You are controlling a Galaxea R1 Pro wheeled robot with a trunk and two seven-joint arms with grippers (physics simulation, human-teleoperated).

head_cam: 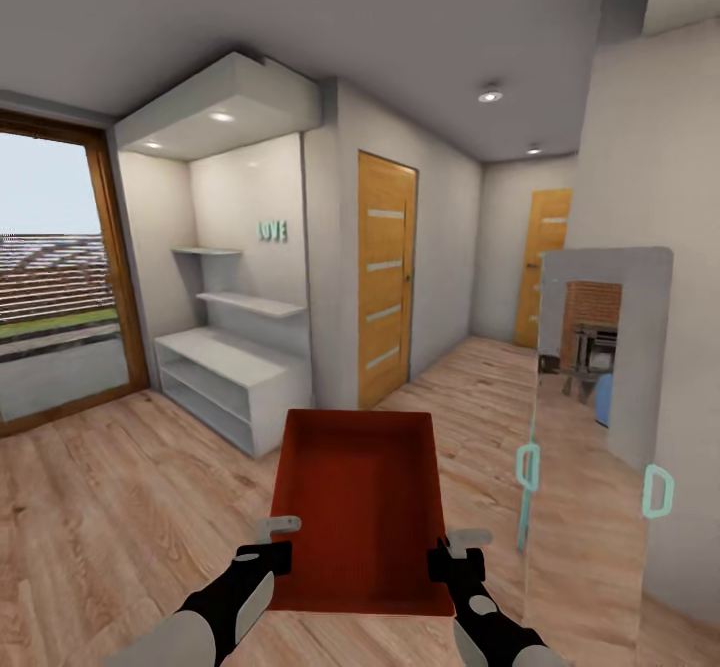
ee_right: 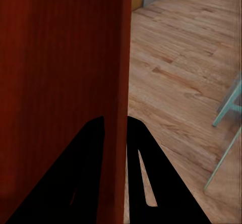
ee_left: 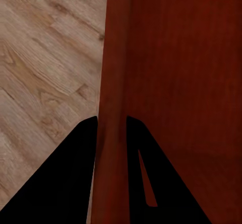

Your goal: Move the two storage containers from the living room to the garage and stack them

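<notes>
I hold one red-orange storage container (head_cam: 362, 507) level in front of me, above the light wood plank floor of the living room. My left gripper (head_cam: 272, 545) is shut on its left wall near the closer corner. In the left wrist view the dark fingers (ee_left: 75, 168) straddle that wall (ee_left: 112, 108). My right gripper (head_cam: 452, 557) is shut on the right wall, and in the right wrist view the fingers (ee_right: 85, 168) clamp the wall (ee_right: 117, 82). The container is empty inside.
A white shelf unit (head_cam: 232, 367) stands in an alcove ahead left, beside a wood-framed glass door (head_cam: 55, 277). A wooden door (head_cam: 385, 292) is straight ahead, another (head_cam: 542, 267) down the hallway. A mirrored panel with teal handles (head_cam: 590, 427) stands close on the right.
</notes>
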